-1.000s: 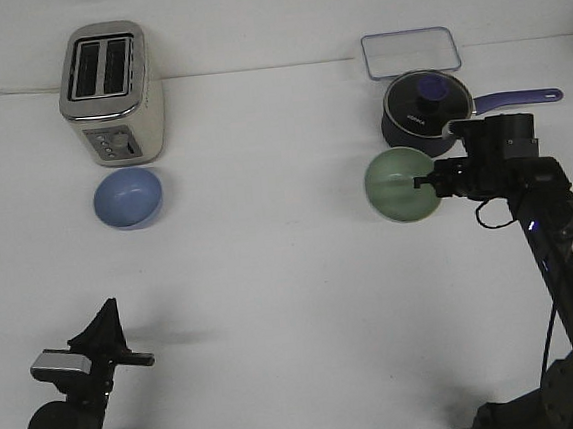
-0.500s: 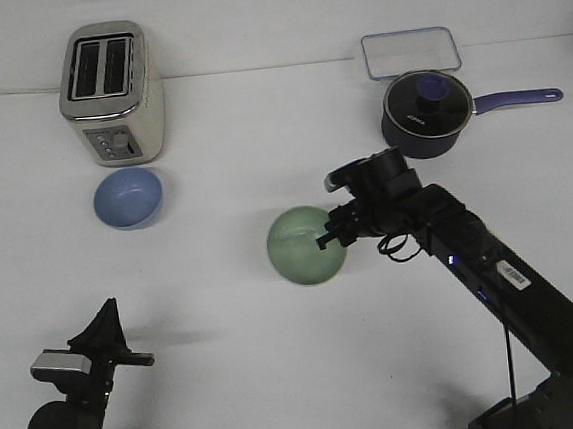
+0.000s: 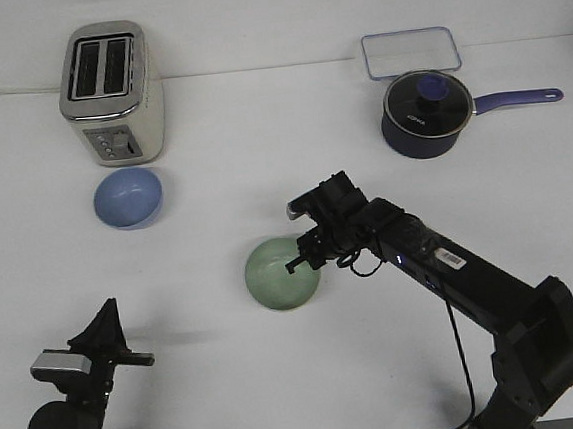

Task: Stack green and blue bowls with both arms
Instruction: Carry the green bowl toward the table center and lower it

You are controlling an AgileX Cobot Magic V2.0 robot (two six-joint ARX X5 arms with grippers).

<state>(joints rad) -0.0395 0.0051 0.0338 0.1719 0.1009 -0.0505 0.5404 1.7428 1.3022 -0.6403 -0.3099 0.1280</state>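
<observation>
The right gripper [image 3: 299, 261] pinches the green bowl [image 3: 283, 274] by its rim mid-frame, probably so the upper-left blue bowl [image 3: 127, 197] can be stacked.

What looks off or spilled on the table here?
Nothing stands out. The green bowl sits upright at the right tool, the blue bowl upright by the toaster, and the saucepan is lidded. No spills.
</observation>
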